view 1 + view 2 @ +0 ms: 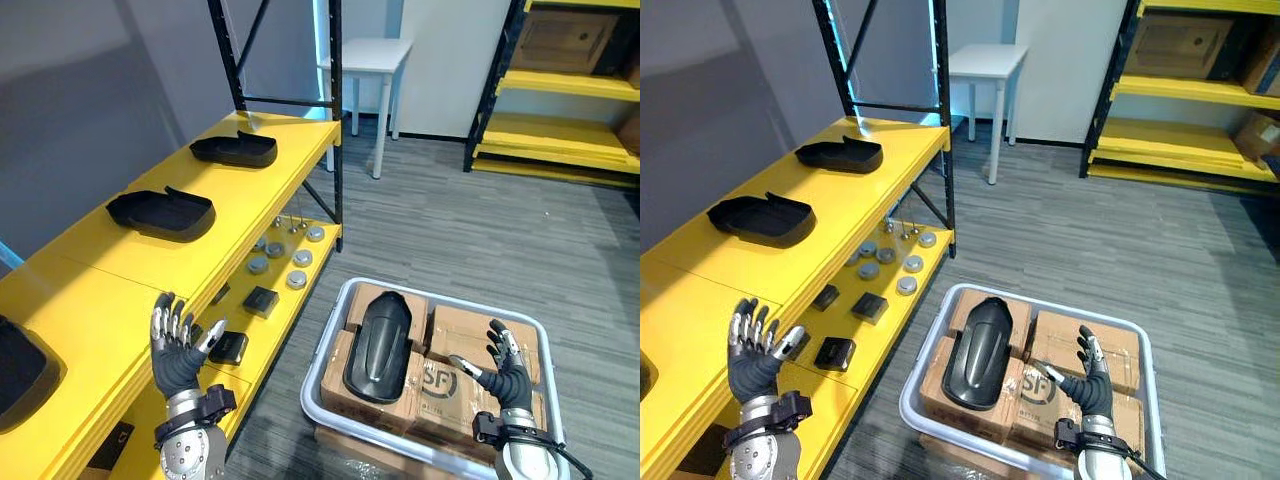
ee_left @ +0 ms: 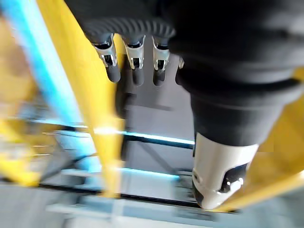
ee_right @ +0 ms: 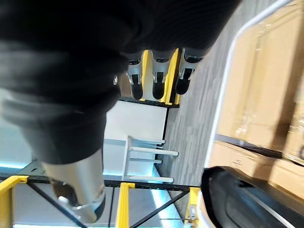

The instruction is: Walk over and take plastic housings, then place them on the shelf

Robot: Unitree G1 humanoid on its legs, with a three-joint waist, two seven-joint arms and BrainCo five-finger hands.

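Housings are what I am tracking, and the one I care about lies in the grey tote (image 1: 316, 358) on the floor in front of me: a long black plastic housing (image 1: 378, 345) resting lengthwise on top of the cardboard boxes (image 1: 440, 385) that fill the tote. Nothing is touching it.

My right hand (image 1: 508, 372) hovers over the boxes on the tote's right side, just beside the housing but apart from it. Its fingers are spread and released, holding nothing; the right wrist view shows them straight, with the housing's dark edge below.

My left hand (image 1: 177, 355) is raised over the front edge of the yellow shelf (image 1: 250, 190) on my left, palm turned away from me. Its fingers are fanned out and released too, with nothing in them.

On the shelf's top level I see two more black housings lying flat and well apart, one nearer me (image 1: 162, 213) and one towards the far end (image 1: 234, 149). A third dark shape (image 1: 20, 370) sits at the near left, cut off by the frame, so I cannot tell what it is.

The lower level carries a cluster of round metal discs (image 1: 297, 280) and a few small black blocks (image 1: 261, 301).

Farther back stand a white table (image 1: 368, 55) and, across the grey floor, another yellow rack (image 1: 560, 85).
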